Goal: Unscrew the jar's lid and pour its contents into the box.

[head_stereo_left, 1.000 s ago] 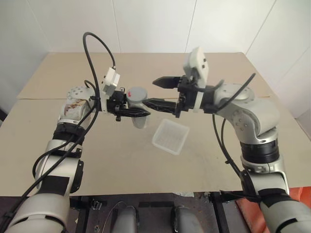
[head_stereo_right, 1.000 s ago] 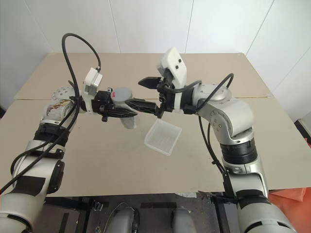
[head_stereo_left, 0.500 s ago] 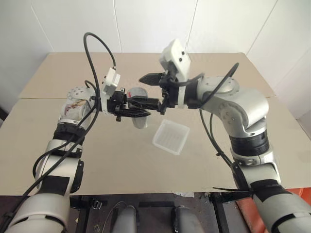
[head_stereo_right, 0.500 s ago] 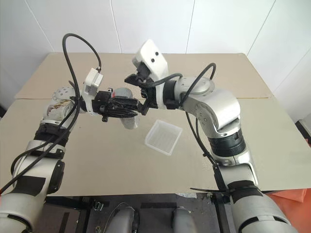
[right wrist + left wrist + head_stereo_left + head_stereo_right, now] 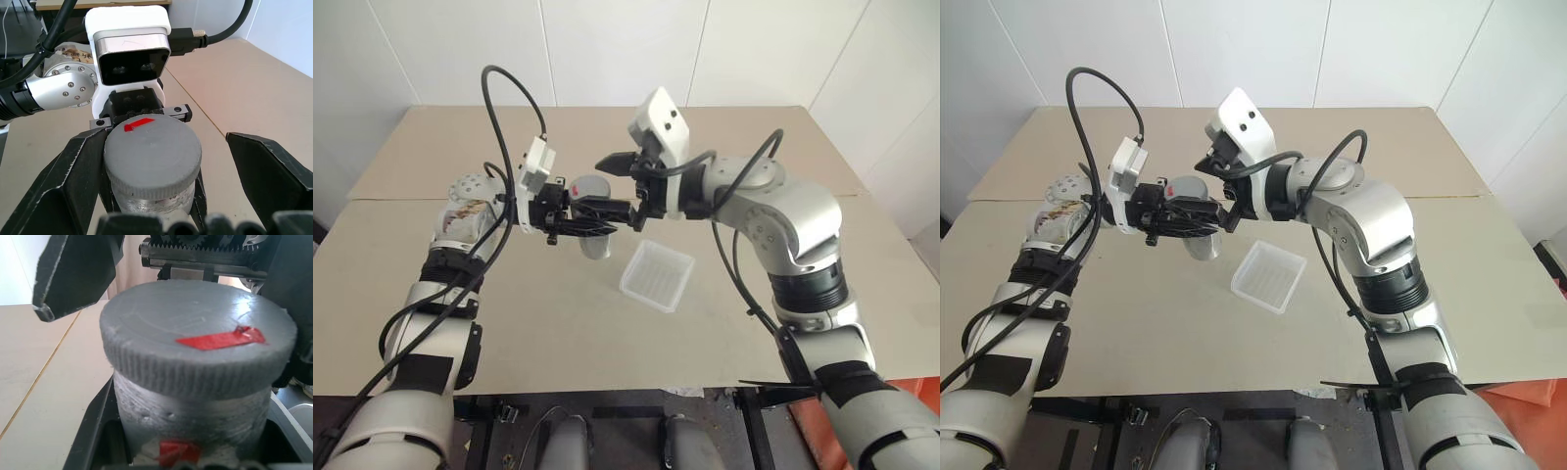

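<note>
The left pincer (image 5: 570,217) was clamped on the body of the jar (image 5: 594,238), holding it upright in the air above the surface (image 5: 724,323), just beside and higher than the box (image 5: 657,275), which sat on the surface with nothing visible in it. The lid (image 5: 152,156) was on the jar, a red strip across its grey top. The right pincer (image 5: 619,186) had its 2 fingers spread wide, one on each side of the lid, neither clearly touching it. I judged the step to be the grasp on the lid before unscrewing. The next move called for closing squarely on the ribbed rim, then twisting while the left grip stayed firm. The contents could not be seen.
</note>
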Motion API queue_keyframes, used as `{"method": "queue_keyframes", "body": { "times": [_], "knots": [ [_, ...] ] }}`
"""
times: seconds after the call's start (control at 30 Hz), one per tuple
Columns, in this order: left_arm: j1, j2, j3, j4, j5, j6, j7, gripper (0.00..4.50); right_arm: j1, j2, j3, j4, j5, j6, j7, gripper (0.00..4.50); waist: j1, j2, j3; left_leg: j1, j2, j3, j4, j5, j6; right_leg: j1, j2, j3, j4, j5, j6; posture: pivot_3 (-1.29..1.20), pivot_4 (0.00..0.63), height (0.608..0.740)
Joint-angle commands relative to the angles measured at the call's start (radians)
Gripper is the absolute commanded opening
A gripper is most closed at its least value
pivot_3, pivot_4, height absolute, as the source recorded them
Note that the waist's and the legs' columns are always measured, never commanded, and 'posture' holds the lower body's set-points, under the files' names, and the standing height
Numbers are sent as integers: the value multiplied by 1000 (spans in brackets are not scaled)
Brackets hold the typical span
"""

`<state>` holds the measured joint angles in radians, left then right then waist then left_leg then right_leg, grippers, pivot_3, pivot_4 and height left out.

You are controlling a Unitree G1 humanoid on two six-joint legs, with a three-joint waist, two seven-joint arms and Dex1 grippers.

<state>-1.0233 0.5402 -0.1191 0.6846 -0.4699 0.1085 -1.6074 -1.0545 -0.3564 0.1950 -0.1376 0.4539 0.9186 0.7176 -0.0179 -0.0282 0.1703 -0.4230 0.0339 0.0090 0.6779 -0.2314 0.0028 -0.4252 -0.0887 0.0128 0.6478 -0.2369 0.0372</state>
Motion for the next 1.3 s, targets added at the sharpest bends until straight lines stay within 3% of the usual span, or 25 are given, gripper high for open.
{"method": "queue_keyframes", "body": {
  "times": [0.03,1.07,1.17,1.27,1.3],
  "knots": [
    [-38,10,11,-11,-6,-13,-7,1989,-9,-19,-29,-23,-7,-26,3,4435,0,0,0,0,0,0,0,0,0,0,0,0,0,0,0,0,150,740],
    [-38,14,10,-15,-6,-11,-7,1989,-18,11,-20,-21,9,-22,43,4435,0,0,0,0,0,0,0,0,0,0,0,0,0,0,0,0,150,740],
    [-41,14,11,-14,-4,-12,-7,1989,-18,11,-17,-20,10,-19,51,3877,0,0,0,0,0,0,0,0,0,0,0,0,0,0,0,0,150,740],
    [-43,15,13,-9,-3,-15,-7,1989,-14,10,-11,-22,6,-19,54,2904,0,0,0,0,0,0,0,0,0,0,0,0,0,0,0,0,150,740],
    [-46,16,13,-8,-3,-15,-7,1989,-15,10,-11,-21,5,-18,55,2766,0,0,0,0,0,0,0,0,0,0,0,0,0,0,0,0,150,740]
  ]
}}
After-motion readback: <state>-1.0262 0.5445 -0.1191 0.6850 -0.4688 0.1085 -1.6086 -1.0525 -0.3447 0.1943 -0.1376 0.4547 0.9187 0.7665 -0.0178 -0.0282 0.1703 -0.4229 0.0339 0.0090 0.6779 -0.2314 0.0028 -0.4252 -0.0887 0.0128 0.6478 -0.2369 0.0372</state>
